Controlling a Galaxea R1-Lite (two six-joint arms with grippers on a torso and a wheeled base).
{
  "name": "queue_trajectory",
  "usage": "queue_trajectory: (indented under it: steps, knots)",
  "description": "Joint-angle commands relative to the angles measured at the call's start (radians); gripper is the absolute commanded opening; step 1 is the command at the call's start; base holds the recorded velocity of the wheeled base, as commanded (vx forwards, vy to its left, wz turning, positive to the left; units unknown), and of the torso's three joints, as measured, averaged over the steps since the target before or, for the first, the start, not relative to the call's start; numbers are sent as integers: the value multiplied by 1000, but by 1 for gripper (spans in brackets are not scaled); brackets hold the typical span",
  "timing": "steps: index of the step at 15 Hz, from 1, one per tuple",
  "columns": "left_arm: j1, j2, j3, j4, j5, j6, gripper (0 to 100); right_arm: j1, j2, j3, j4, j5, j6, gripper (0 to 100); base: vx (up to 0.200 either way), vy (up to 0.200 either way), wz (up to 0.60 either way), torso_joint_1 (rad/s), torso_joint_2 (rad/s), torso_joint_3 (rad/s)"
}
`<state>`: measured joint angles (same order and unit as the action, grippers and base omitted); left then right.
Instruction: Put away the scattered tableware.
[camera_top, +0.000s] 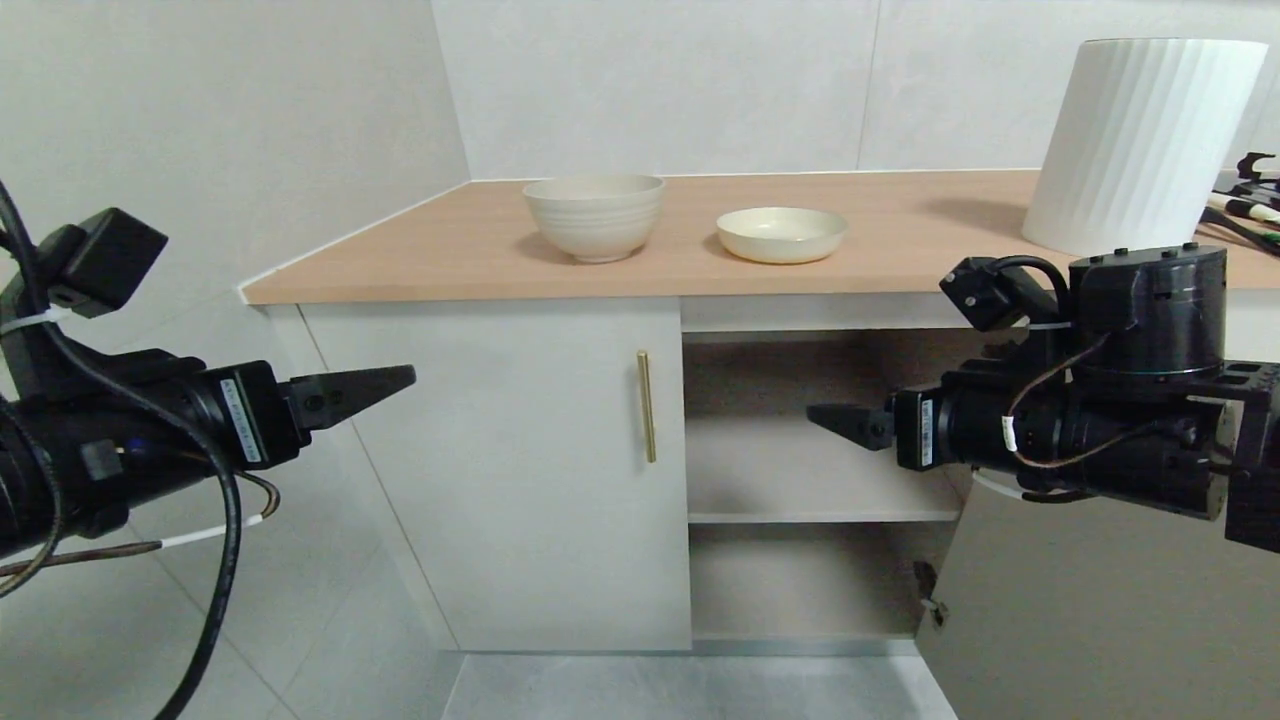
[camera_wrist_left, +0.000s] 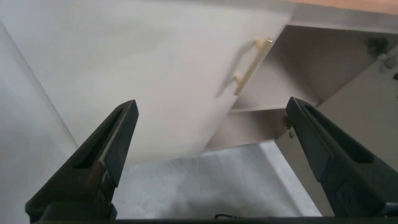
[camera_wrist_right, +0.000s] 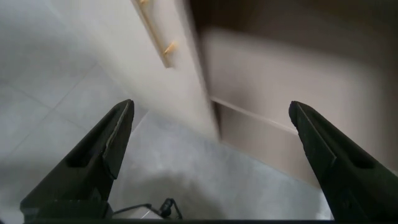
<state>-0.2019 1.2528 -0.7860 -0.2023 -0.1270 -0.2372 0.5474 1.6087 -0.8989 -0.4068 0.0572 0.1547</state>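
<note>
We take the white cabinet with the wooden countertop (camera_top: 450, 262) as the reference. The deep cream ribbed bowl (camera_top: 594, 215) stands upright on the cabinet's top, above its closed left door (camera_top: 500, 470). The shallow cream dish (camera_top: 781, 234) rests on the same top near the bowl, not touching it, above the cabinet's open compartment (camera_top: 810, 470). A tall white fluted cylinder (camera_top: 1140, 140) stands at the top's right end.

The left gripper (camera_top: 375, 385) hangs in front of the cabinet's left corner, level with the brass bar handle (camera_top: 646, 405). Its fingers (camera_wrist_left: 112, 149) are spread wide with nothing between them. The right gripper (camera_top: 835, 420) sits before the open compartment, its fingers (camera_wrist_right: 106, 149) likewise spread wide and empty.
</note>
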Motion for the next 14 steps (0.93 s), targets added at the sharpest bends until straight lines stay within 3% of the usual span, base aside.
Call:
queue_trajectory:
  steps: [1, 9, 14]
  knots:
    - [-17, -4, 2, 0, 1, -1, 100, 0, -6, 0, -1, 1, 0, 100, 0, 0, 0, 0, 0, 0]
    - [-33, -3, 1, 8, 3, 3, 100, 0, -58, 5, 0, 1, -1, 100, 0, 0, 0, 0, 0, 0]
    - [-28, -7, -19, 52, 9, -5, 100, 0, -101, 5, 65, 13, -1, 100, 160, 0, 0, -1, 1, 3]
